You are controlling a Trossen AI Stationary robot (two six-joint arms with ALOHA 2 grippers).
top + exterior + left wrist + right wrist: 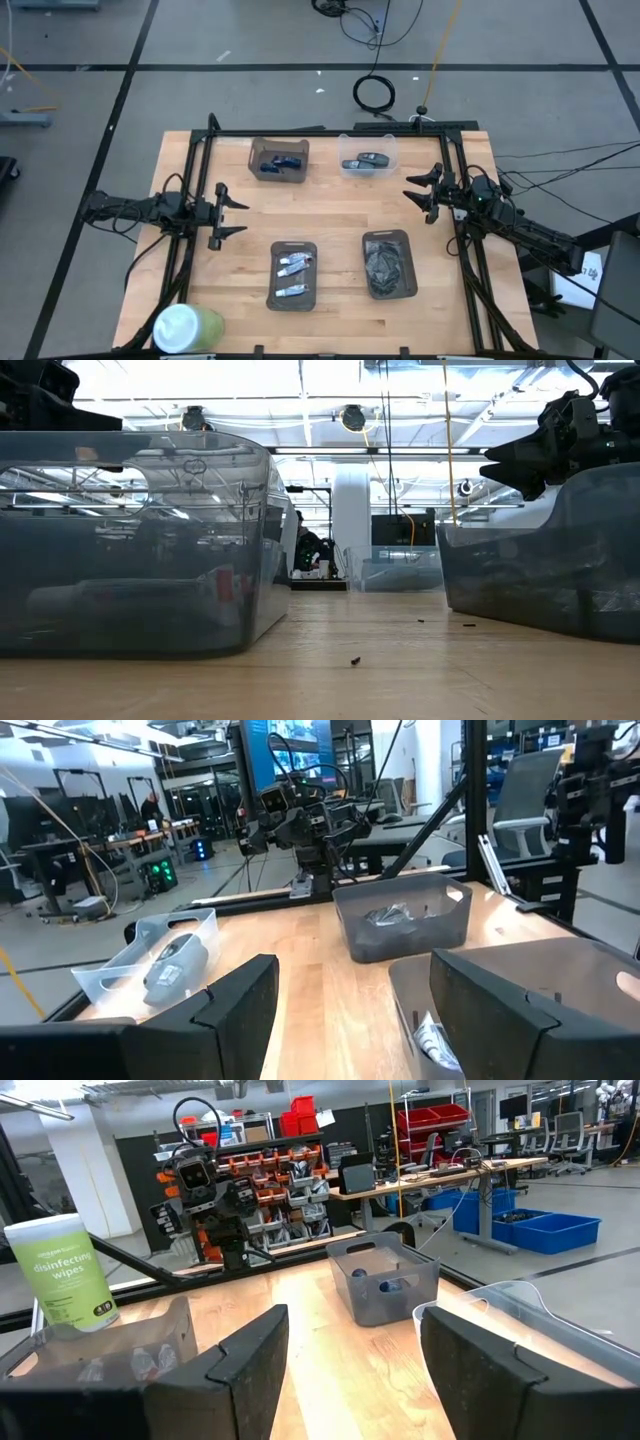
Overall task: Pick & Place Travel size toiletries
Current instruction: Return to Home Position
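The travel size toiletries are small white-and-silver tubes (pixel 293 264) lying in a dark tray (pixel 272 290) at the table's near middle. They also show in the right wrist view (pixel 150 1362), and one shows in the left wrist view (pixel 432 1038). My left gripper (pixel 232 210) hovers open by the table's left side, level and pointing right, above and left of that tray. My right gripper (pixel 415 193) hovers open at the right side, pointing left. Both stand apart from every tray.
A second dark tray (pixel 388 265) with dark contents sits right of the tube tray. A brown tray (pixel 279 160) with blue items and a clear bin (pixel 368 158) with grey items stand at the far side. A wipes canister (pixel 185 328) stands at the near left corner.
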